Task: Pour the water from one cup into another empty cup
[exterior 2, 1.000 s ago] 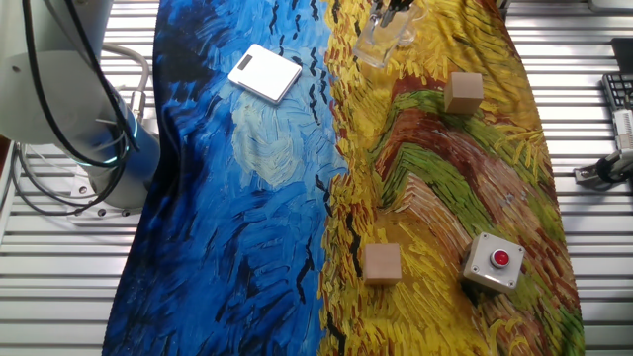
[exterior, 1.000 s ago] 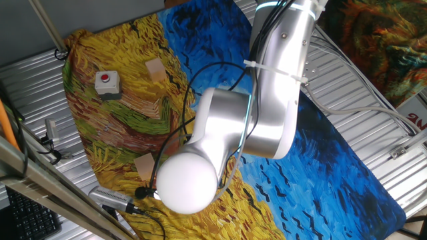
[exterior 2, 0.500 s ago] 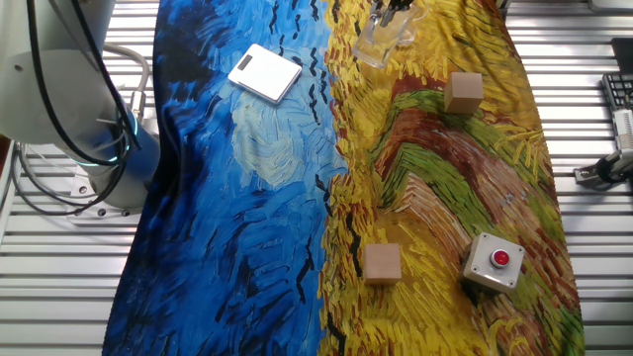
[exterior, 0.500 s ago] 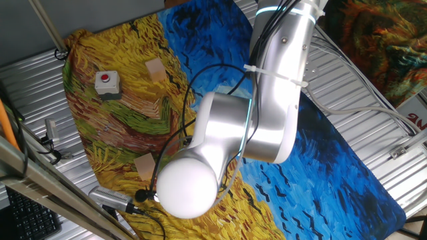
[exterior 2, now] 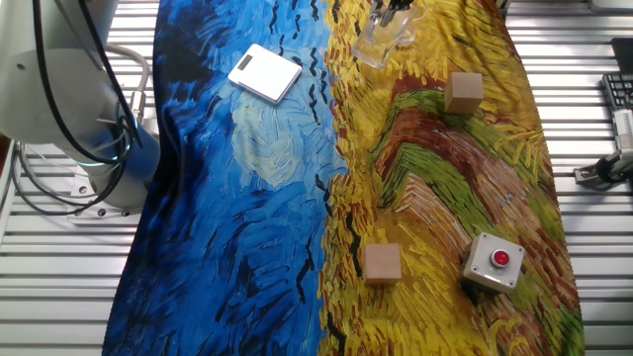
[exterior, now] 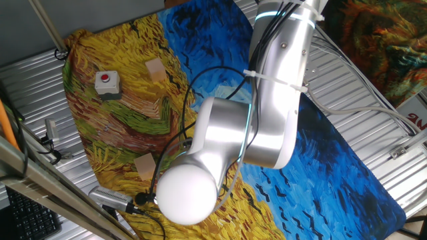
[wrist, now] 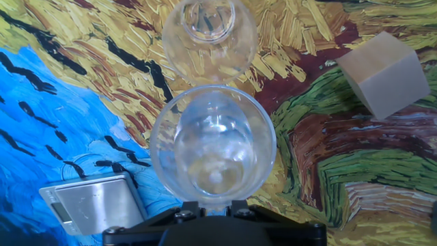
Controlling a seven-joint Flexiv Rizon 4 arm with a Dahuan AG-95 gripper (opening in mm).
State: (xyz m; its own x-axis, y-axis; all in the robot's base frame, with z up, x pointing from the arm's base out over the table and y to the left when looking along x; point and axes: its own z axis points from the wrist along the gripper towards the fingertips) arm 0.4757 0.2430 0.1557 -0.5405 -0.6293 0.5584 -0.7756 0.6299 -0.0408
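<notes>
In the hand view I look straight down into the tall clear tumbler [wrist: 213, 147]. Faint glints at its bottom suggest the water [wrist: 217, 176]. The shorter clear cup [wrist: 208, 31] stands just beyond it on the yellow cloth, apart from it. My gripper [wrist: 213, 208] is a black body at the bottom edge, right against the tumbler's near rim. Its fingertips are hidden by the glass. In the other fixed view the tumbler [exterior 2: 386, 38] is at the top edge under the dark gripper [exterior 2: 394, 8]. In one fixed view the arm hides both cups.
A wooden cube [wrist: 384, 74] lies right of the cups, also in the other fixed view [exterior 2: 463, 92]. A small scale [wrist: 92, 203] [exterior 2: 265, 72] sits to the left. A second cube [exterior 2: 382, 264] and a red-button box [exterior 2: 494, 261] lie further off.
The arm's elbow has shifted slightly down in one fixed view. The tumbler and gripper look unmoved in the other fixed view.
</notes>
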